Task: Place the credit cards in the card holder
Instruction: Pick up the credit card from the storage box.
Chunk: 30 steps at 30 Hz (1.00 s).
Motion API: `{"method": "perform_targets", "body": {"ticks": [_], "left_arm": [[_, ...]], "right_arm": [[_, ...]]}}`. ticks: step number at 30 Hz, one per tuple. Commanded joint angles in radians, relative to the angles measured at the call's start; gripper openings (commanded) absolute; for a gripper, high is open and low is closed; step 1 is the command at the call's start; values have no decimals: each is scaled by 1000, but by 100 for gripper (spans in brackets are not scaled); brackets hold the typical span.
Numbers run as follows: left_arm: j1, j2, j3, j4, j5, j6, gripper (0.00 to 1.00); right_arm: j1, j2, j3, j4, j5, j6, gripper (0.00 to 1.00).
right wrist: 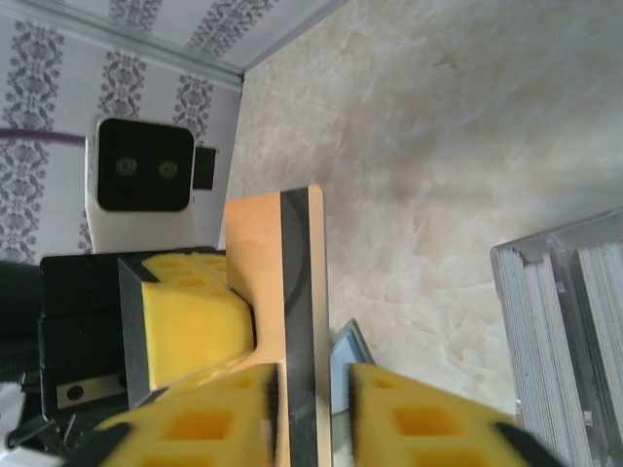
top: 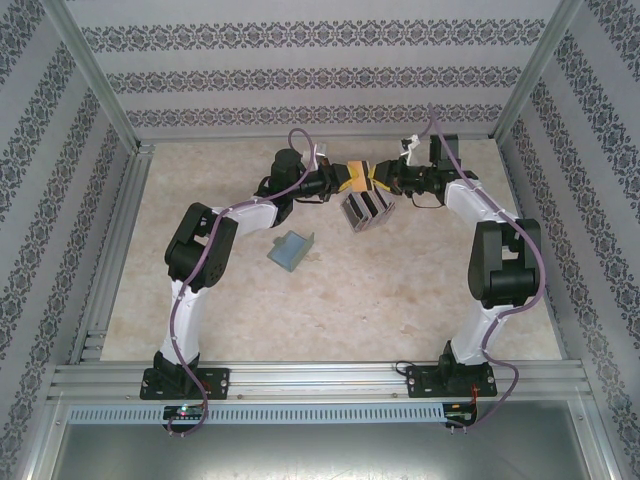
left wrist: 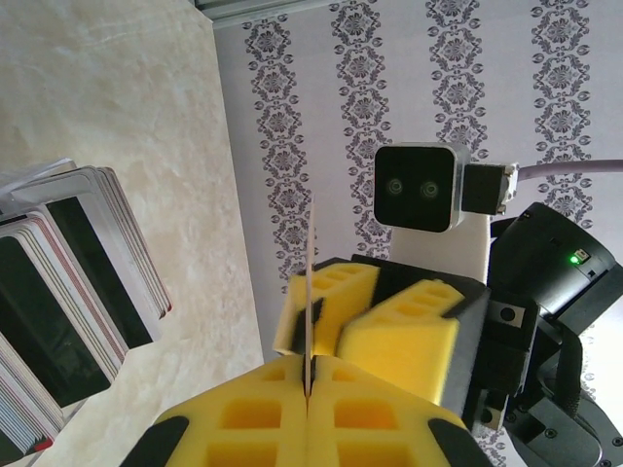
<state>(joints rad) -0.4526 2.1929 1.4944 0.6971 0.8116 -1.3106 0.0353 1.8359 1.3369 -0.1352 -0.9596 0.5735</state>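
Observation:
An orange-yellow credit card (top: 357, 181) with a dark stripe hangs in the air between both grippers at the back of the table. My left gripper (top: 340, 183) is shut on it; the left wrist view shows the card (left wrist: 312, 282) edge-on, pinched between the yellow pads (left wrist: 310, 384). My right gripper (top: 385, 180) faces it from the right. Its jaws (right wrist: 311, 389) stand apart around the card (right wrist: 255, 253), with a gap on the right side. The card holder (top: 291, 250), a blue-grey wallet, lies partly unfolded on the table below and to the left, and its edge (right wrist: 343, 375) shows under the card.
A grey slotted rack (top: 368, 210) holding several more cards stands just below the grippers, close to both (left wrist: 68, 302) (right wrist: 569, 311). Patterned walls and metal rails enclose the table. Bare marbled tabletop lies toward the near edge.

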Motion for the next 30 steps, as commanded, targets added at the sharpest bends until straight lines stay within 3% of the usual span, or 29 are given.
{"method": "perform_targets", "body": {"ticks": [1,8,10,13,16,19,24,30], "left_arm": [[-11,-13,1,58,18,6,0],[-11,-13,17,39,43,11,0],[-11,-11,21,39,49,9,0],[-10,-12,19,20,58,21,0],[4,-38,-10,-49,57,72,29],[35,-117,-86,-181,30,194,40],[75,-287,-169,-594,-117,507,44],[167,-403,-336,-691,-250,565,43]], "right_arm": [[0,0,-6,22,-44,3,34],[16,34,20,39,-111,30,31],[23,41,30,40,-128,31,22],[22,33,25,42,-123,29,0],[18,3,5,17,-86,8,0],[23,-53,-24,-34,-31,-21,0],[156,-146,-38,-164,154,-63,0],[396,-171,-47,-157,465,-16,0]]}}
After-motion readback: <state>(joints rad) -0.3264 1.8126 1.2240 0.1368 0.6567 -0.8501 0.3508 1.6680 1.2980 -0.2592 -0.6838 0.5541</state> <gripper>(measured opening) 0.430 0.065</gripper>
